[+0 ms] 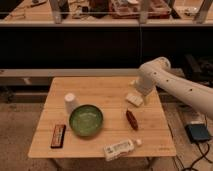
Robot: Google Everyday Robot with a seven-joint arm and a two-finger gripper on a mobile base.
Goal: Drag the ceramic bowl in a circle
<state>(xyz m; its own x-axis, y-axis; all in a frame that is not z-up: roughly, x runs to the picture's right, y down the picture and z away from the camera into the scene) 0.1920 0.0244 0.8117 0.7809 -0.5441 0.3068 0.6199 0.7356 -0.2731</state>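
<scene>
Gripper (135,98) well above the wooden table (100,87), right rear, grip open, ceramic bowl (86,120) upright left of centre, well apart from gripper, white cup (71,103) just behind-left, bottle (119,148) lying near front edge.

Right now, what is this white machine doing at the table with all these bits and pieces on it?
A robot arm reaches in from the right, and its gripper is well above the right side of the wooden table, well apart from the green ceramic bowl. The bowl sits near the front, beside a white upside-down cup, not yet touched. A dark bar, a brown oblong item and a white bottle on its side lie around.
</scene>
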